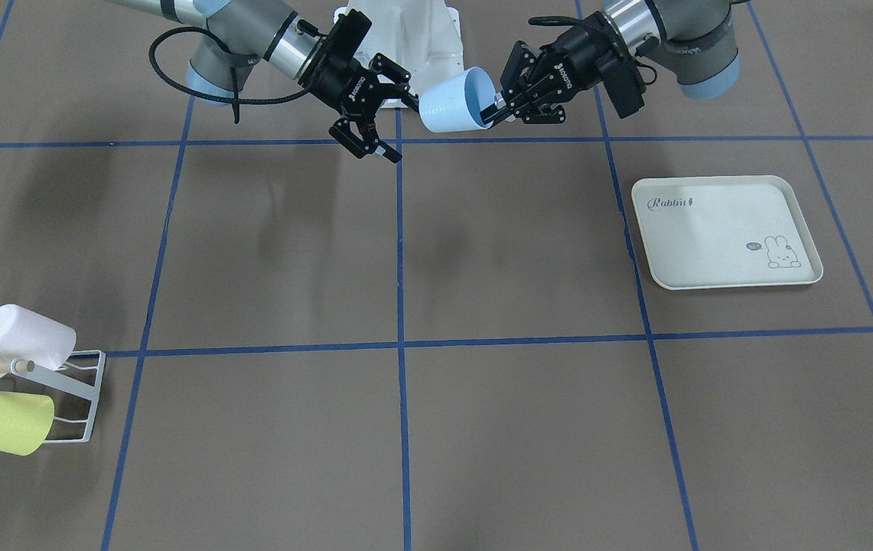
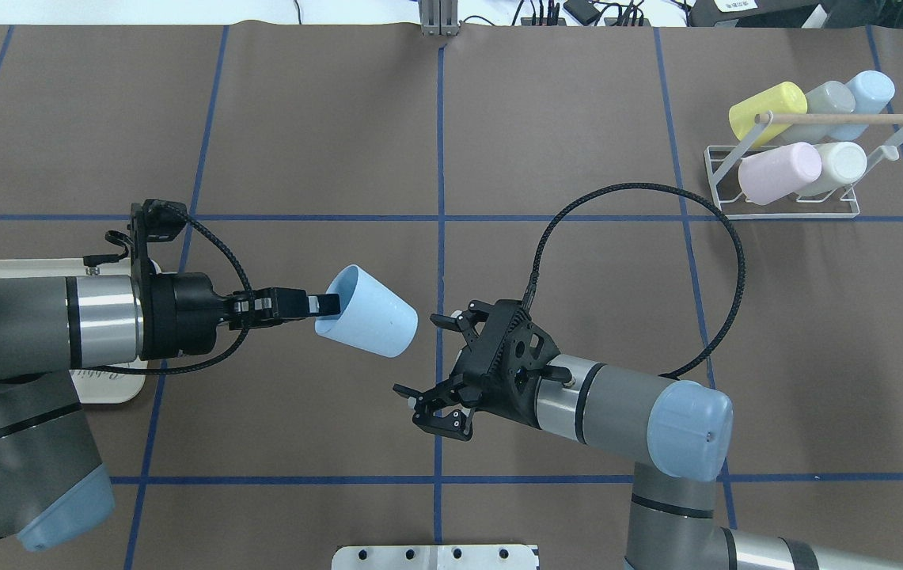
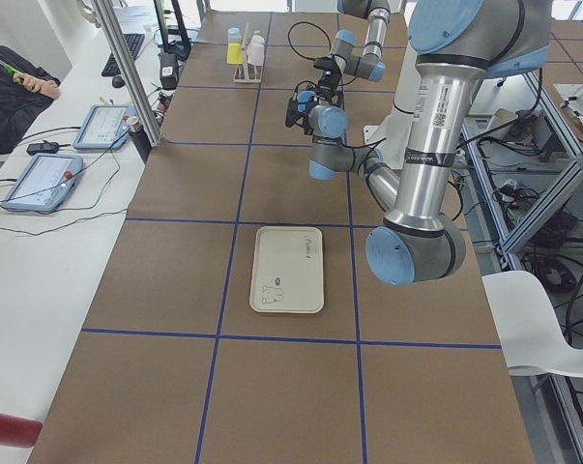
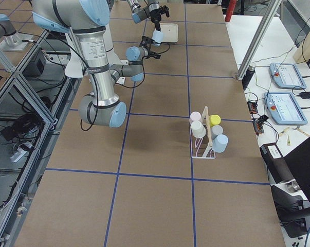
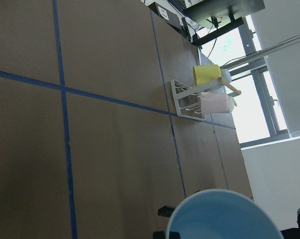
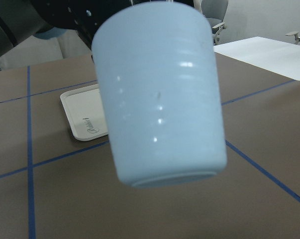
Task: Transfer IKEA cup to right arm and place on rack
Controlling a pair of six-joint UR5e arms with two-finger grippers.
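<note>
Left gripper [image 2: 324,305] is clamping the cup [image 2: 368,313] by its rim, mid-air over the surface; right gripper [image 2: 422,358] is gaping beside its base. Likely light, stiff, slick plastic: best gripping across its body.

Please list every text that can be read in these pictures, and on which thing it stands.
"Rabbit": cream tray, near one corner.
"ROBOTIQ": left pincer and right pincer, upside down in the front-facing view.
Too small to read: the tray's speech bubble, the sticker on the left arm.
</note>
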